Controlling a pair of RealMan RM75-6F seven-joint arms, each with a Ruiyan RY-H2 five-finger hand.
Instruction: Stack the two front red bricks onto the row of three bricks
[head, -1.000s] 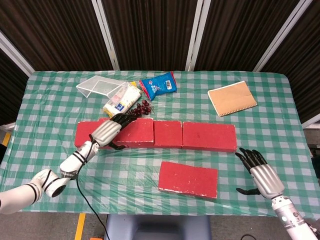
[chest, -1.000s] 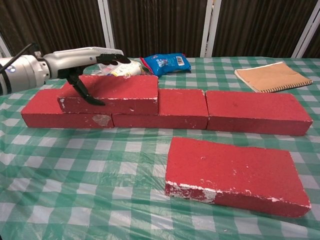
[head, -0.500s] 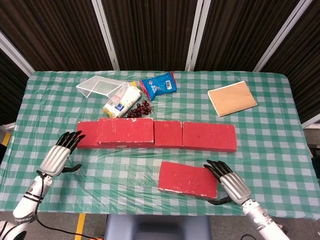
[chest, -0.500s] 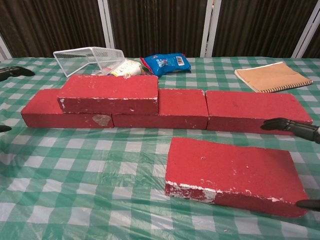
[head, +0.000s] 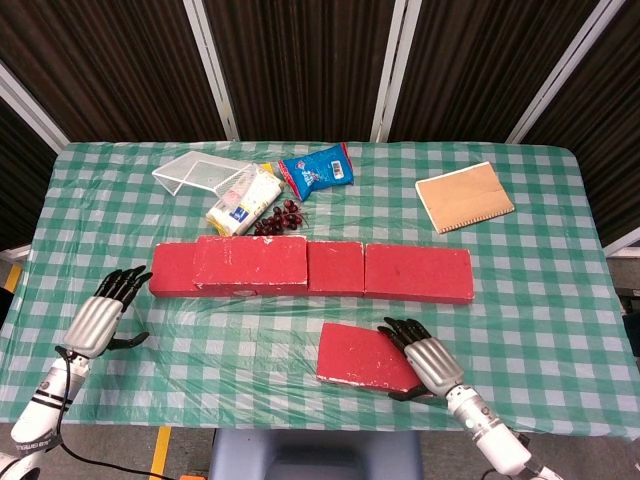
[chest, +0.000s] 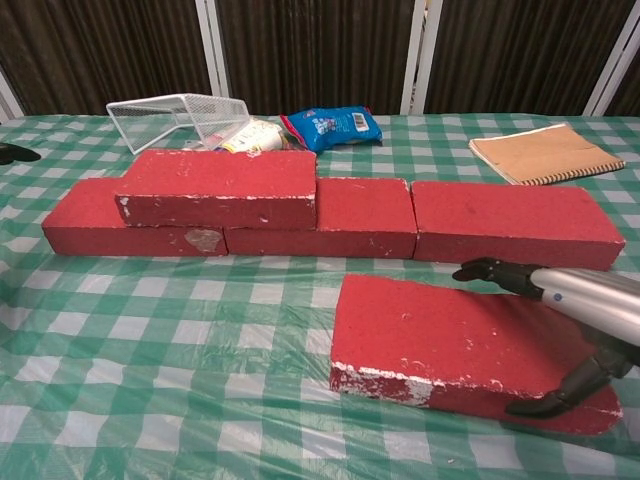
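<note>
Three red bricks form a row: left (chest: 80, 225), middle (chest: 360, 215), right (chest: 515, 225). A fourth red brick (head: 250, 263) lies stacked on the row's left part, also seen as the upper brick (chest: 220, 185) in the chest view. One red brick (head: 360, 355) lies flat in front. My right hand (head: 425, 358) lies over that brick's right end, fingers reaching its far edge and thumb (chest: 550, 403) at its near edge; the brick rests on the table. My left hand (head: 100, 315) hovers left of the row, fingers apart, holding nothing.
Behind the row are a clear wire basket (head: 200, 175), a yellow packet (head: 243, 200), dark cherries (head: 280, 217) and a blue snack bag (head: 318, 168). A tan notebook (head: 465, 196) lies at the back right. The table's front edge runs just below the front brick.
My left hand let go of the stacked brick and drew back to the left. My right hand moved left from the table onto the front brick's right end.
</note>
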